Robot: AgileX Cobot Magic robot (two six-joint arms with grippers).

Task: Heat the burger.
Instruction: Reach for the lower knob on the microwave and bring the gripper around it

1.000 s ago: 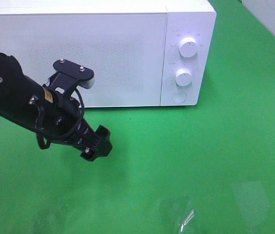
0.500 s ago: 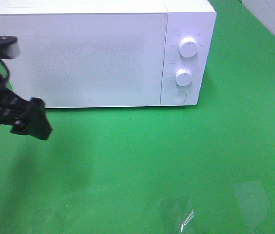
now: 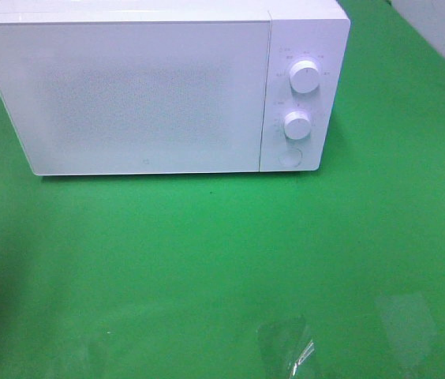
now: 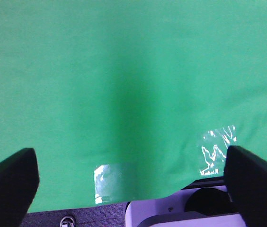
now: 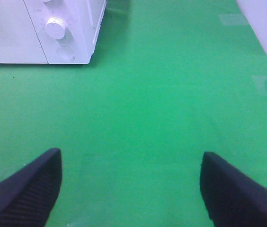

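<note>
Left gripper: jaws wide apart, nothing between them, only green tabletop under them; two shiny tape patches stuck near the tabletop edge, seen in left wrist view, w/ a bit of dark and pale hardware past that edge. Right gripper: jaws also spread wide, empty, touching nothing; bare green ahead of them. Farther off in right wrist view: one corner of the microwave w/ one knob and a round button below it. High view shows no arm or gripper at all; it does show the whole microwave at the far side of the tabletop, door shut; 2 knobs, upper and lower, 1 button under them; a clear glossy patch at the near edge. Count: 1 microwave, 2 knobs, 1 button, 2 grippers. Burger: not visible in any view; can't tell where it is.
</note>
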